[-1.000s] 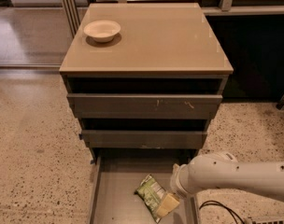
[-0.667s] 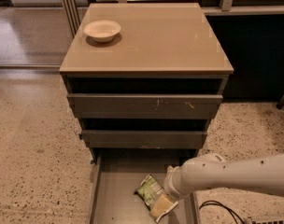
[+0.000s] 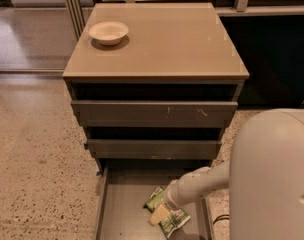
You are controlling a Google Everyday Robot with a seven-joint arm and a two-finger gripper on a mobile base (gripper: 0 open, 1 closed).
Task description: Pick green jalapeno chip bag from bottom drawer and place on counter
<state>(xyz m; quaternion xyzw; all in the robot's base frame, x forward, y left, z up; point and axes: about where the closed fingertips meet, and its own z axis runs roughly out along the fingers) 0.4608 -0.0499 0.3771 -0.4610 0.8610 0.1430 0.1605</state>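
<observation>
The green jalapeno chip bag point(image 3: 175, 220) lies flat on the grey floor of the open bottom drawer point(image 3: 123, 210), towards its right side. My gripper point(image 3: 160, 213) reaches down into the drawer from the right and sits on top of the bag's middle, hiding part of it. The bag's green and white ends stick out above and below the gripper. The tan counter point(image 3: 167, 44) is the glossy top of the cabinet, well above the gripper.
A white bowl point(image 3: 108, 32) stands on the counter's back left corner. The two upper drawers point(image 3: 153, 113) are slightly pulled out above the bottom one. My arm's large white link point(image 3: 272, 179) fills the lower right. Speckled floor lies to the left.
My arm has swung in, its white link now filling the lower right. The gripper has shifted left and down onto the bag. The bag has not moved.
</observation>
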